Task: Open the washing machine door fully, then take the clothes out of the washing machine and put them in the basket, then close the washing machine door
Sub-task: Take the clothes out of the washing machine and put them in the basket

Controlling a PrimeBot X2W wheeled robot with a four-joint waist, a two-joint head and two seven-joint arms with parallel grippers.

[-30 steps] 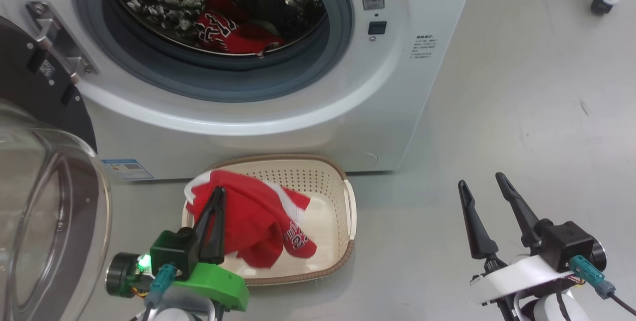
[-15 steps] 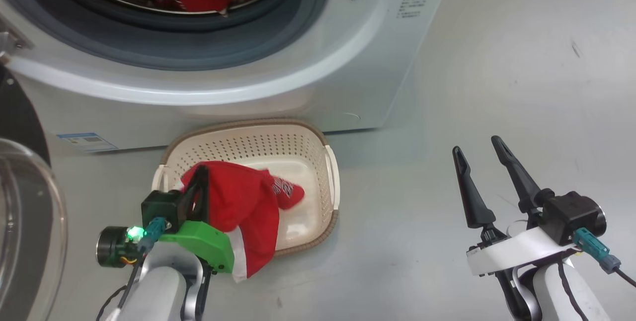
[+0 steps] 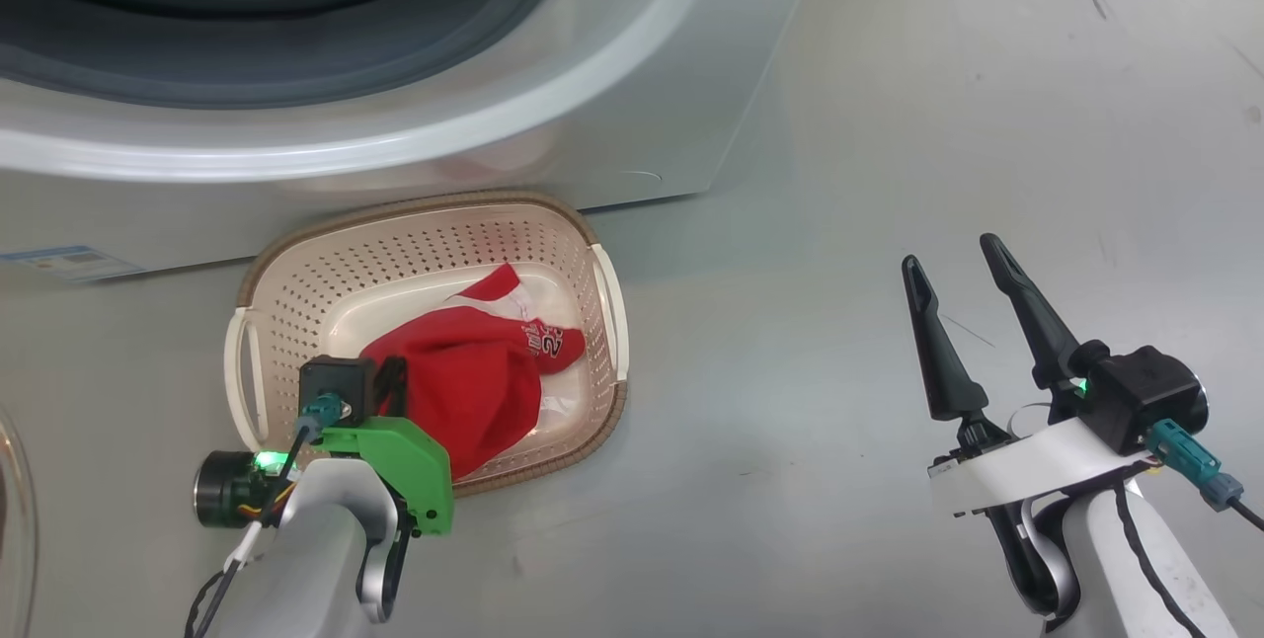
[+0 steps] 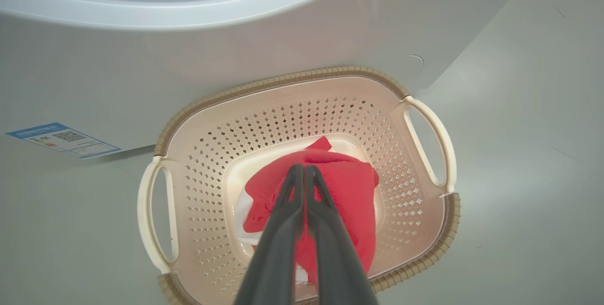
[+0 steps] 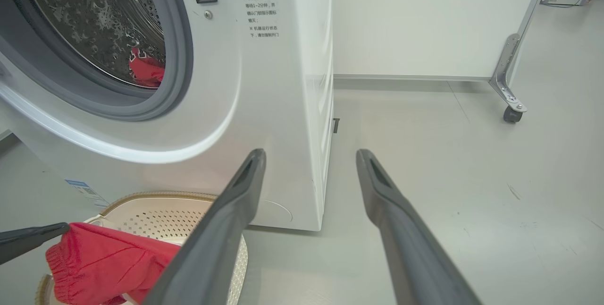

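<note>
I read this as roughly the midpoint of the unloading. The washing machine [image 3: 612,55] fills the head view from ten to twelve o'clock and its mouth is uncovered, so the opening step looks done. Of the door [image 3: 14,539] I catch just a sliver of glass at eight o'clock, too little to say whether it is swung fully back. The basket [image 3: 415,207] sits on the floor [image 3: 839,174] just in front of the machine, at about eight o'clock from the middle of that view. My left gripper [image 4: 299,169] is over it with its fingers pressed together, pinching one red jersey [image 3: 474,381]. The cloth hangs down inside the basket walls and looks to reach the bottom, but it is not yet released. My right gripper [image 3: 948,253] waits at four o'clock with its fingers spread and nothing between them, well apart from the basket. A second jersey [image 5: 148,70] lies in the drum [image 5: 94,17], at ten o'clock in the right wrist view. Left to do, as I judge it: let go of this one, fetch the other, then shut the door.
</note>
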